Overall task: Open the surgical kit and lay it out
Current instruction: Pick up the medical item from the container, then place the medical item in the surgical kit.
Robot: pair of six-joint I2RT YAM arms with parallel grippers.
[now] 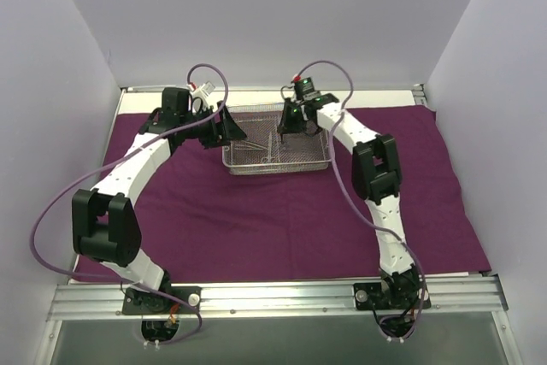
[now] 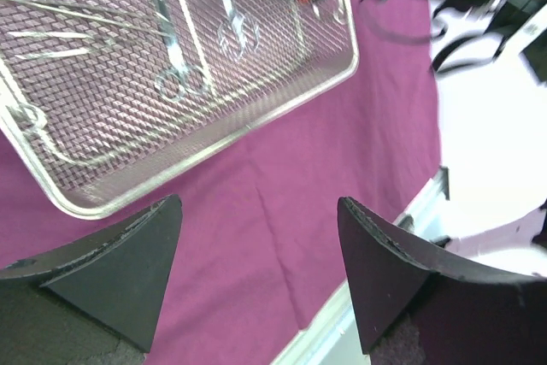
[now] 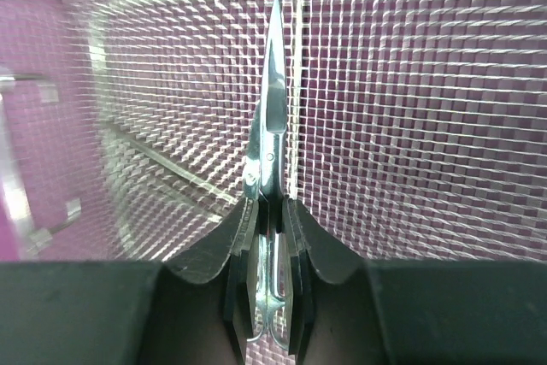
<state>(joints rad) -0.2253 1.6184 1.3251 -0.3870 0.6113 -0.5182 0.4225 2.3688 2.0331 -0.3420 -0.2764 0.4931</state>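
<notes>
The dark purple cloth wrap (image 1: 282,220) lies spread flat on the table. The silver wire-mesh tray (image 1: 318,164) stands on it at the back middle, with several slim ring-handled instruments (image 1: 267,151) inside. My left gripper (image 1: 224,126) is open and empty, hovering over the cloth (image 2: 256,177) just left of the tray (image 2: 282,104); instruments (image 2: 175,74) lie in it. My right gripper (image 1: 291,126) is inside the tray. In the right wrist view it (image 3: 269,220) is shut on a pair of scissors (image 3: 272,117), blades pointing away over the mesh (image 3: 410,126).
White walls close in the table on the left, back and right. A metal rail (image 1: 273,297) runs along the near edge by the arm bases. The cloth lies under my left gripper. Purple cables loop off both arms.
</notes>
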